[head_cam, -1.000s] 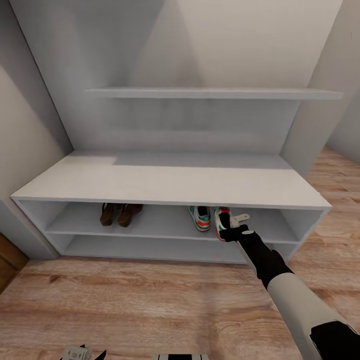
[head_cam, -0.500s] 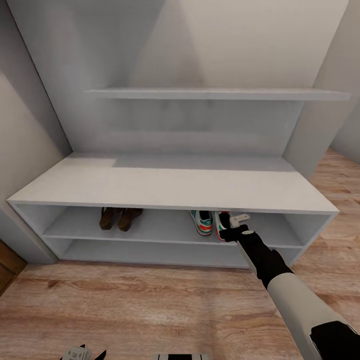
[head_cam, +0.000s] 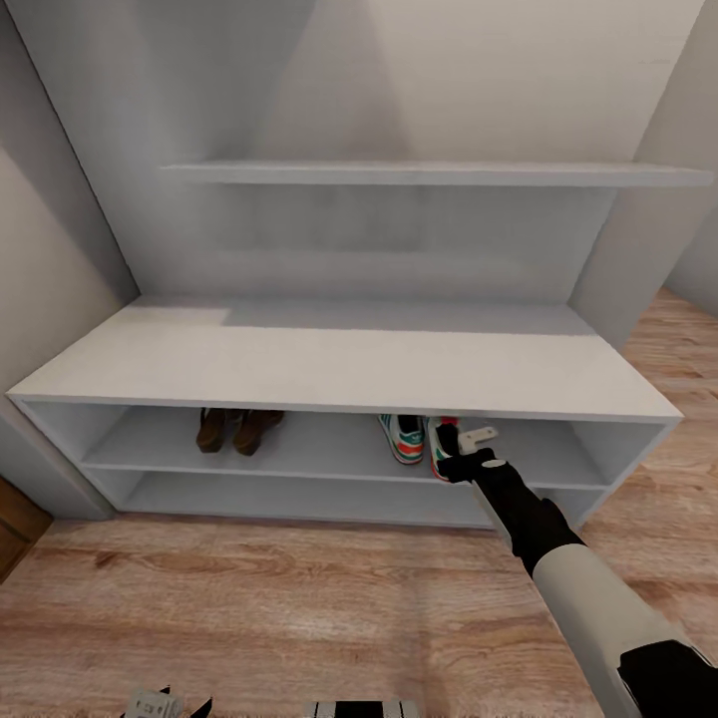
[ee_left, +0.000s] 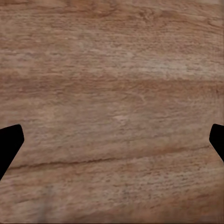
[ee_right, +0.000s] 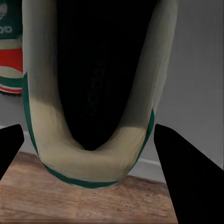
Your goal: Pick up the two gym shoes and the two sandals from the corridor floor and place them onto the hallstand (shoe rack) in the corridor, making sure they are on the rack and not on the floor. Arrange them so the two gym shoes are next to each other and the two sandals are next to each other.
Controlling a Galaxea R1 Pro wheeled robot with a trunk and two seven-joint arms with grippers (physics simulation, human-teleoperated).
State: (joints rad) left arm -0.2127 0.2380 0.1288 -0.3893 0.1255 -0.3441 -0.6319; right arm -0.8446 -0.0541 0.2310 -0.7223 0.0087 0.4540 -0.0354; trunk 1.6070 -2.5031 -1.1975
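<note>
Soft, even light, slightly blurred renders

The top of the shoe rack (head_cam: 339,364) is bright at the front, with a grey shadow band at the back below the wall shelf (head_cam: 429,175). The head view bends at its edges. The sneaker (ee_right: 93,93) close to the right wrist camera looks blurred.

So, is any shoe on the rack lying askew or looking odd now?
Nothing stands out. The two sandals stand side by side on the upper shelf of the shoe rack, and the two gym shoes stand together further right. The right gripper is at the heel of the right-hand gym shoe, fingers apart.
</note>
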